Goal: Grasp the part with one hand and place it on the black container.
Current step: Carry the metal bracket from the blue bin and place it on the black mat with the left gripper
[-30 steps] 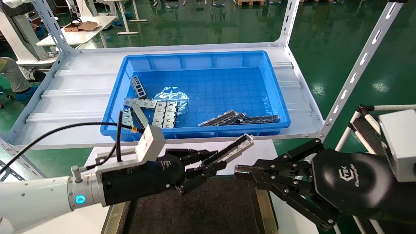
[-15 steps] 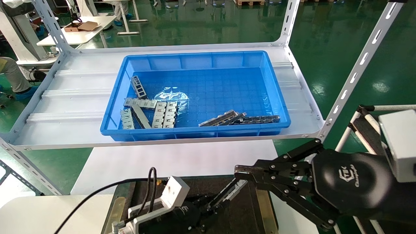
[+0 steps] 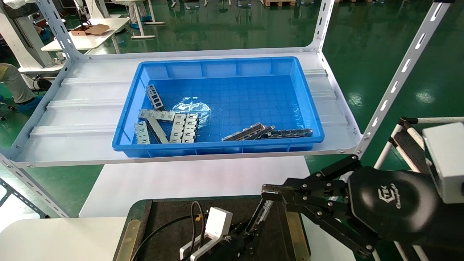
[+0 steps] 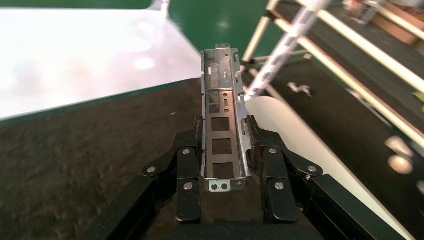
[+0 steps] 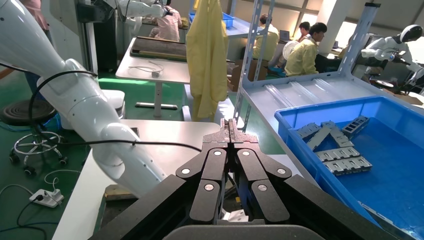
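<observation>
Low over the black container (image 3: 170, 228), near its right brass-coloured edge strip (image 3: 293, 232): the part (image 4: 223, 131), a silver-grey metal channel with a row of rectangular cut-outs, clamped by its raised side walls between the fingers (image 4: 187, 172) of the left gripper (image 4: 225, 160). Seized at the near end only; far end projecting past the fingertips, above the matte black surface. Contact between part and container not determinable from either view; in the head view the part (image 3: 261, 214) appears tilted, far end up, close to the tray.

Right gripper (image 3: 266, 193) parked high up, well above the level of the part, fingers pressed fully together with nothing between them, as confirmed in the right wrist view (image 5: 230, 127).

Beyond the container, on the white shelf (image 3: 79, 112): blue plastic bin (image 3: 308, 108) holding the remaining stock, pale-grey stamped plates (image 3: 184, 127) toward its left and a dark slotted strip (image 3: 290, 133) along its front wall.

Progress, by judgement: grasp and transfer from the bin complete, descent nearly so. Outstanding: set down flat on the black surface, release, withdrawal of the left arm.
</observation>
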You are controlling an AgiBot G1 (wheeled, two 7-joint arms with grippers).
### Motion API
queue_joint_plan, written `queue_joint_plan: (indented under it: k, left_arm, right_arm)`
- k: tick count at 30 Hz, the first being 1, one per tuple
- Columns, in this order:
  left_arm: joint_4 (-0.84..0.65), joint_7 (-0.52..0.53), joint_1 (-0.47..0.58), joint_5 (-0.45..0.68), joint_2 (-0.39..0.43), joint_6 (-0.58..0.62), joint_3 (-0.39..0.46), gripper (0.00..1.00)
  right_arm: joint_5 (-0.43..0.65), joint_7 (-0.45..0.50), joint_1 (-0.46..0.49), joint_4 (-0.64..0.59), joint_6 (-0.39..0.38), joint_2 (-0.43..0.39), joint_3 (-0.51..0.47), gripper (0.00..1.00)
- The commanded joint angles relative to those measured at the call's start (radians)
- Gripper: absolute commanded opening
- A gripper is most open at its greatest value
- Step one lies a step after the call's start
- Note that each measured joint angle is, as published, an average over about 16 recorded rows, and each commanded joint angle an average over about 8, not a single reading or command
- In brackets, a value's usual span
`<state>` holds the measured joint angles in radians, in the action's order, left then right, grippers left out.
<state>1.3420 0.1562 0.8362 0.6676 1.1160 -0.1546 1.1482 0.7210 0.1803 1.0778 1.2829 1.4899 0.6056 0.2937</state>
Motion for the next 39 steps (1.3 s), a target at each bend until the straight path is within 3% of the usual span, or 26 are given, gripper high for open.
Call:
queue_joint_plan:
  k: [1, 7, 13, 24, 39]
  left_arm:
    - [-0.001, 0.004, -0.011, -0.008, 0.033, -0.072, 0.011, 0.00]
    - [-0.023, -0.022, -0.019, -0.052, 0.120, -0.255, 0.043, 0.00]
    - [-0.080, -0.045, -0.008, -0.079, 0.195, -0.360, 0.058, 0.00]
    - [-0.175, 0.013, 0.024, -0.069, 0.245, -0.393, 0.086, 0.00]
    - [-0.209, 0.148, 0.071, -0.080, 0.255, -0.459, 0.209, 0.00]
  right_arm:
    - [0.000, 0.000, 0.000, 0.000, 0.000, 0.000, 0.000, 0.00]
    - [0.000, 0.000, 0.000, 0.000, 0.000, 0.000, 0.000, 0.00]
    - [-0.001, 0.000, 0.000, 0.000, 0.000, 0.000, 0.001, 0.00]
    - [-0.001, -0.001, 0.000, 0.000, -0.001, -0.001, 0.001, 0.00]
    - [-0.002, -0.001, 0.001, 0.000, -0.001, -0.001, 0.002, 0.00]
